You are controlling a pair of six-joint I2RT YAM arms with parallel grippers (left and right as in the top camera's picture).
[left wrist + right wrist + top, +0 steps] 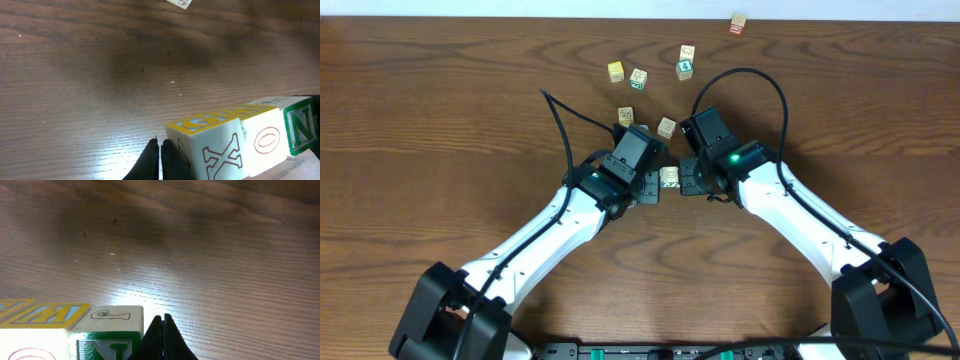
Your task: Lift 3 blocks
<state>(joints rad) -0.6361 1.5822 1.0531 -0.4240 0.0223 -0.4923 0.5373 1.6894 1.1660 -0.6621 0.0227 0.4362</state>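
Three blocks (669,178) held in a row between two closed grippers
The left gripper (160,159), fingers pressed together, lies against the yellow-topped X block (220,150); the O block (265,142) sits in the middle; the right gripper (162,340), also closed, lies against the green N block (107,347). Other blocks (638,77) lie scattered farther up the desk (440,120)

Arms (535,240) angled inward, pale block (669,177) between them, loose cubes (638,77) beyond
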